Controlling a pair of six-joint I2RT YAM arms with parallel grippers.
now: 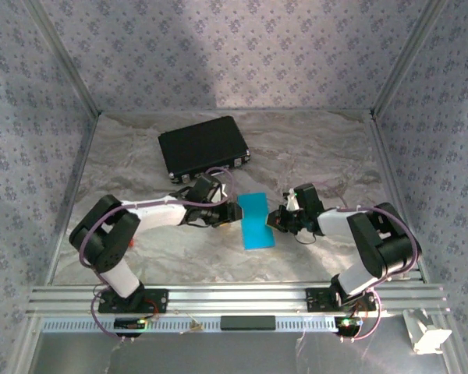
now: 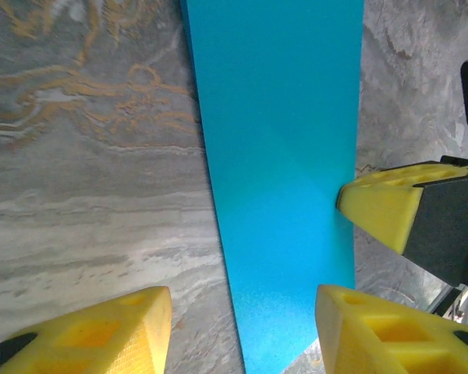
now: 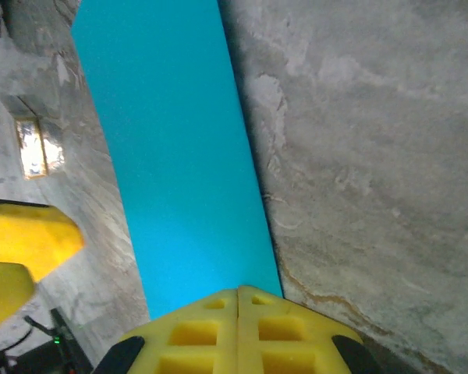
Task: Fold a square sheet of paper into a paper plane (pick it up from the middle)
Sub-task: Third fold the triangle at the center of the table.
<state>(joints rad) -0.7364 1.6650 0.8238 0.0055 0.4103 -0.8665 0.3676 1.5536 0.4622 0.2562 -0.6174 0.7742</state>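
While cyan paper [image 1: 257, 220] lies as narrow rectangle, left gripper [image 2: 242, 312] half-open astride; right gripper [image 3: 238, 300] closed at edge.

The marbled tabletop [image 1: 312, 148] is lit softly and evenly from overhead, and a paler patch is thrown on the back wall [image 1: 242, 78]. The top view is rendered slightly grainy. At the wrists, the yellow fingertips [image 3: 195, 331] are blurred, and a thin shadow is cast beside the blue sheet [image 3: 171, 156].
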